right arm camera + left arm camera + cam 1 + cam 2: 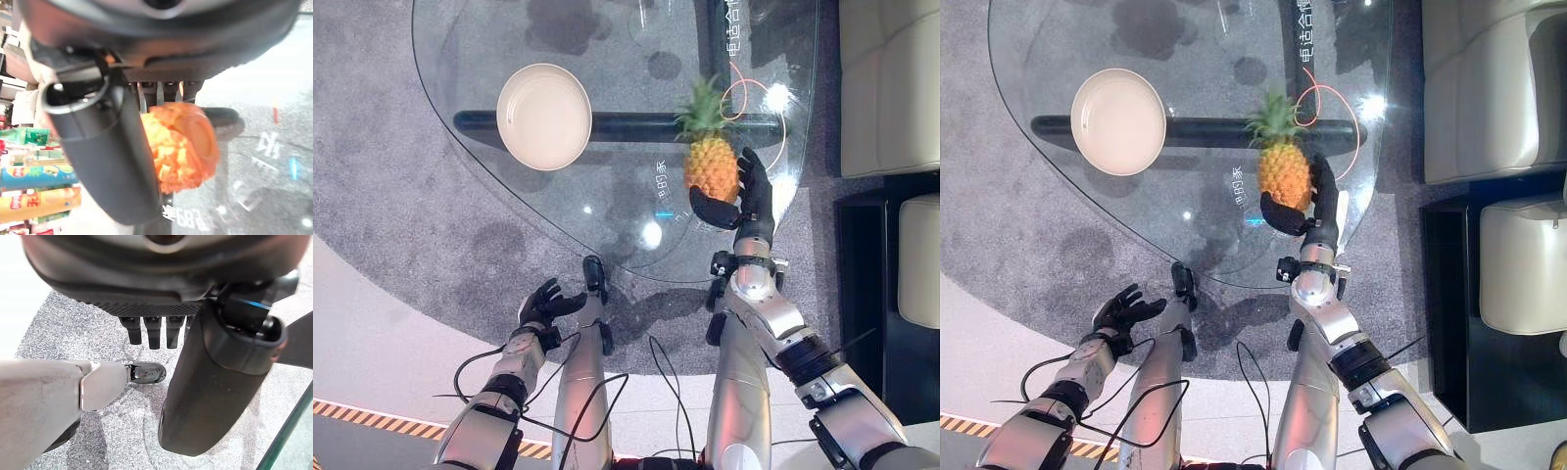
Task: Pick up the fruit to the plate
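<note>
Pineapple [711, 166], tilted over the glass table [460, 78] right of the plate [544, 116]: we hold its rough, stiff, seemingly heavy body low with our right hand [744, 201] curled around it, avoiding the leaves; left hand [543, 304] idle, fingers loosely spread.

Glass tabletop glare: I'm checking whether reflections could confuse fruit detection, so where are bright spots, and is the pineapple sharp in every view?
Left eye view: white glare spots on the clear glass tabletop beside and below the orange pineapple with green leaves, none on the fruit, which is sharp in the right hand. Right wrist view: the pineapple is blurred and overexposed.
</note>
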